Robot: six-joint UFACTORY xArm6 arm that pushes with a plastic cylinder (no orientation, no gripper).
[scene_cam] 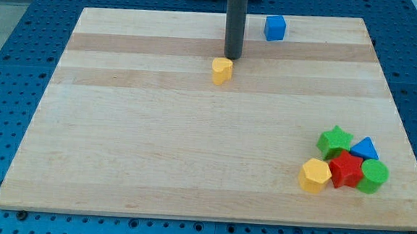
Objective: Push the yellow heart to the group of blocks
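The rod's lower end, my tip (pixel 232 57), has no fingers to open or close and stands just above the yellow heart (pixel 221 70) toward the view's top, touching it or nearly so. The heart lies on the wooden board (pixel 156 143) at upper centre, with a blue cube (pixel 275 27) near the top edge to its right. Well apart, at the view's bottom right, sits the group: a green star (pixel 335 141), a blue triangle (pixel 365 149), a red block (pixel 346 170), a green round block (pixel 373 176) and a yellow hexagon (pixel 314 174).
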